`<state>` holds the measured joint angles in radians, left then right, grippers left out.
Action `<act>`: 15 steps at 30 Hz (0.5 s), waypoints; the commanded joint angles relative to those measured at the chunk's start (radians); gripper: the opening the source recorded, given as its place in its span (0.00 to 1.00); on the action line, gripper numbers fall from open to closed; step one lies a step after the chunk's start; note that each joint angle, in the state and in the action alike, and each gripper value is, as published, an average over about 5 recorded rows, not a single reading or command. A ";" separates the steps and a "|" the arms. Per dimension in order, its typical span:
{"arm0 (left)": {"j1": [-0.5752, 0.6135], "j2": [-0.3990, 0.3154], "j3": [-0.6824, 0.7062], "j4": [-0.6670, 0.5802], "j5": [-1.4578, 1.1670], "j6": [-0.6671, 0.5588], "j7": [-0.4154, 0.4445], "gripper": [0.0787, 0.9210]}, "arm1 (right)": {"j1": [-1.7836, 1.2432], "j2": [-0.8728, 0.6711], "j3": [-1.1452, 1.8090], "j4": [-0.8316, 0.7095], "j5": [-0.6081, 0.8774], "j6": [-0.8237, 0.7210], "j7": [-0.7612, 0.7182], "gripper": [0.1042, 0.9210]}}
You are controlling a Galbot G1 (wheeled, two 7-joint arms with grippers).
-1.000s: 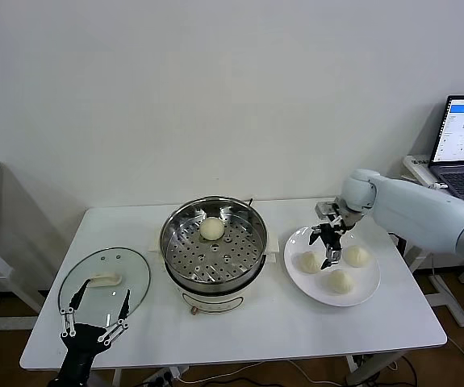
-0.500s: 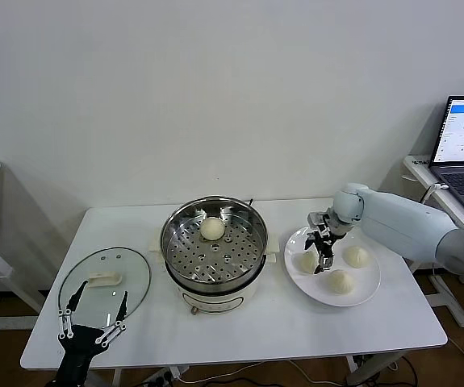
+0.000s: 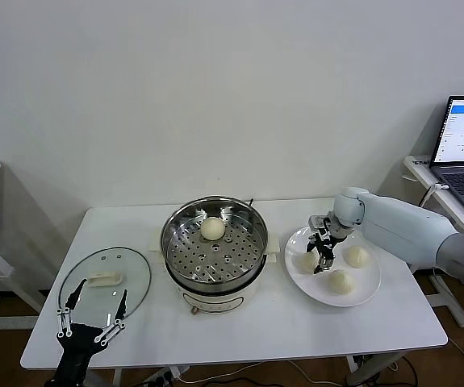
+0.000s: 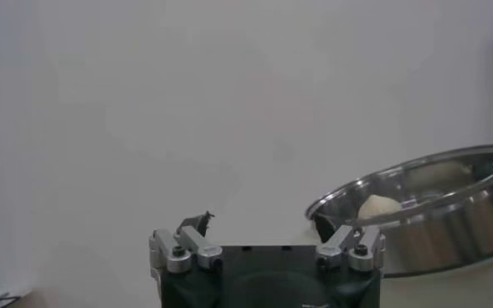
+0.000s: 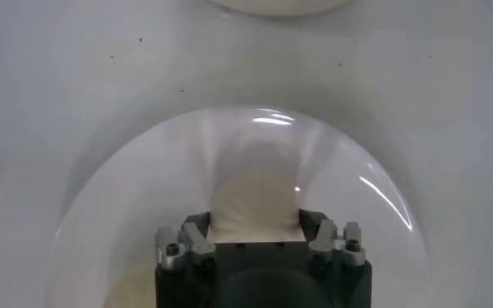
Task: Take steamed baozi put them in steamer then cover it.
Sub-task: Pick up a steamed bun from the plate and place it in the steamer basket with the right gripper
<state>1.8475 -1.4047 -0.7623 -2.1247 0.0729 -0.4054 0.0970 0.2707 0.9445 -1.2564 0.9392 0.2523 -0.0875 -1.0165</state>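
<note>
Three baozi (image 3: 340,280) on the plate (image 3: 370,292), one baozi (image 3: 211,228) already in the steamer (image 3: 214,242) at tray's 12 o'clock. My right hand (image 3: 320,262) is closing on the plate's 9 o'clock bun (image 5: 254,207). Cover (image 3: 105,281) lies on tabletop (image 3: 296,330); left hand (image 3: 94,316) wide, empty.

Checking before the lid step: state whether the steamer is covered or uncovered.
Uncovered. The steamer stands open with one baozi on its perforated tray; the cover lies flat on the table beside it.
</note>
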 commanded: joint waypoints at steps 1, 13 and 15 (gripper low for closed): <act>0.000 0.009 -0.004 -0.007 -0.003 0.000 -0.001 0.88 | 0.113 -0.030 0.030 0.073 -0.005 0.012 -0.061 0.68; -0.011 0.018 0.005 -0.007 -0.008 0.000 -0.004 0.88 | 0.573 0.158 -0.134 0.195 0.231 -0.004 -0.289 0.68; -0.012 0.020 0.006 -0.005 -0.009 -0.001 -0.006 0.88 | 0.608 0.203 -0.157 0.215 0.272 -0.019 -0.295 0.68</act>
<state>1.8365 -1.3880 -0.7580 -2.1331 0.0654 -0.4055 0.0934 0.6055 1.0155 -1.3212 1.0636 0.3697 -0.0831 -1.1881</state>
